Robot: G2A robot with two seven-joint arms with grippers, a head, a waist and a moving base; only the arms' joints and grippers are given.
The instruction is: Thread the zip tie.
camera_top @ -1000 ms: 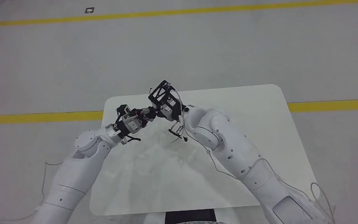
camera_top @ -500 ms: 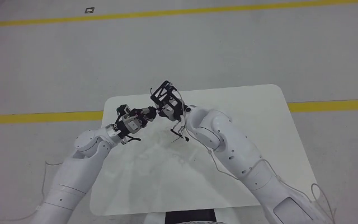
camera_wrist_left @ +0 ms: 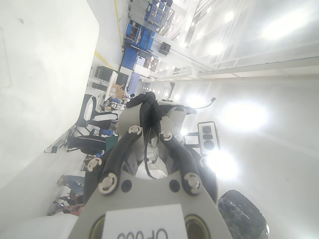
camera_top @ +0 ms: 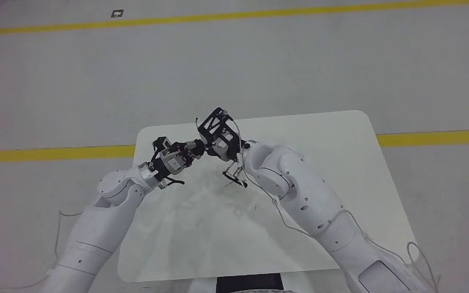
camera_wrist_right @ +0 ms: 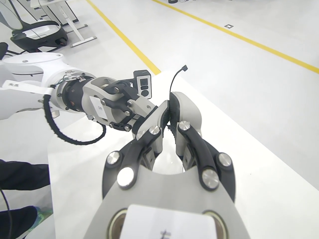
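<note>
A thin black zip tie (camera_wrist_right: 173, 80) is pinched between the fingers of my right gripper (camera_wrist_right: 170, 105), which is shut on it. Its square head end curves up free above the fingertips. My left gripper (camera_wrist_right: 147, 110) comes in from the side, its tips against the right gripper's finger. In the left wrist view my left gripper (camera_wrist_left: 147, 100) is shut on the zip tie's strap (camera_wrist_left: 147, 148), which runs back between its fingers. From above, the left gripper (camera_top: 192, 149) and right gripper (camera_top: 207, 144) meet over the white table (camera_top: 330, 168), near its far left part.
The tabletop (camera_wrist_right: 224, 138) around the grippers is bare white, with its far edge close behind them. Grey floor with yellow lines (camera_top: 220, 16) lies beyond the edge. A black cable loop (camera_wrist_right: 74, 140) hangs under my left wrist.
My right gripper has shifted very slightly toward the near side. Both grippers stay pressed together, holding the zip tie.
</note>
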